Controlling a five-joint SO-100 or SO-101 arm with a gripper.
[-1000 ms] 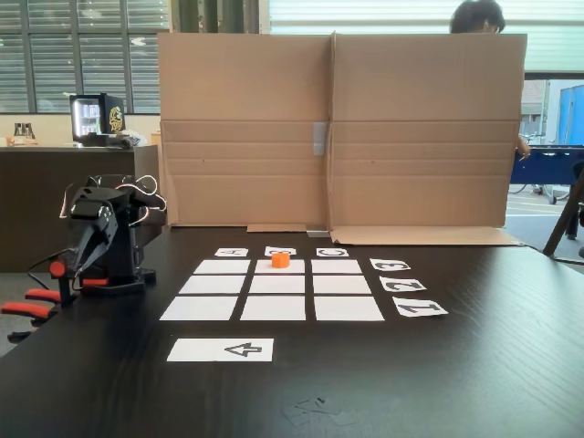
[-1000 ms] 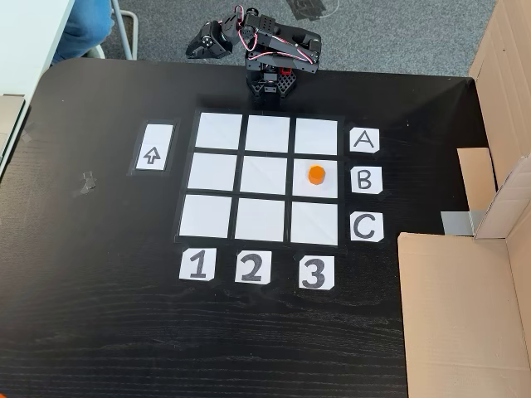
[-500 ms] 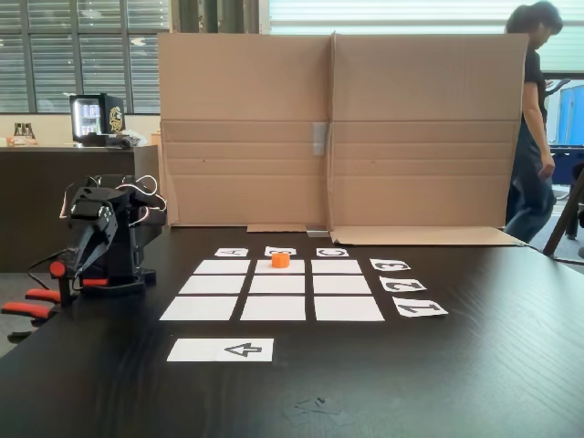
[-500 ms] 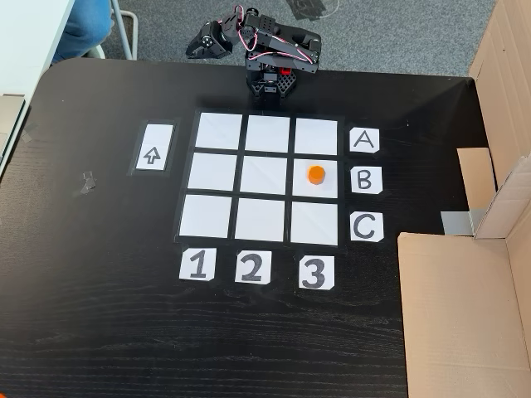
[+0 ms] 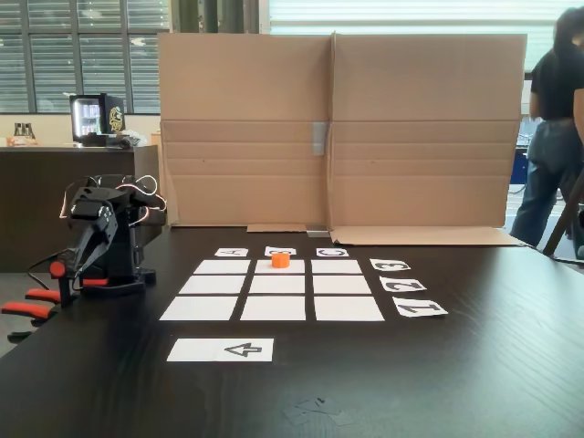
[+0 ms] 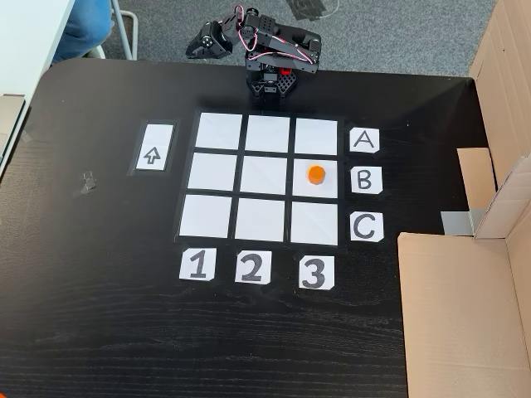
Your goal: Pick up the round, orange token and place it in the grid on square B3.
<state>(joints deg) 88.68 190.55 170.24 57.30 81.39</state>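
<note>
The token (image 6: 316, 174) stands upright on square B3 (image 6: 316, 186) of the grid (image 6: 265, 178), in line with the B card (image 6: 366, 179) and the 3 card (image 6: 314, 272). In the low fixed view the token (image 5: 280, 260) sits in the far row's middle square. The arm (image 6: 274, 54) is folded at the table (image 6: 99, 274) edge, well apart from the grid. Its gripper (image 6: 199, 46) holds nothing; the jaws are shut. A person (image 5: 552, 137) stands behind the cardboard (image 5: 338, 128).
</note>
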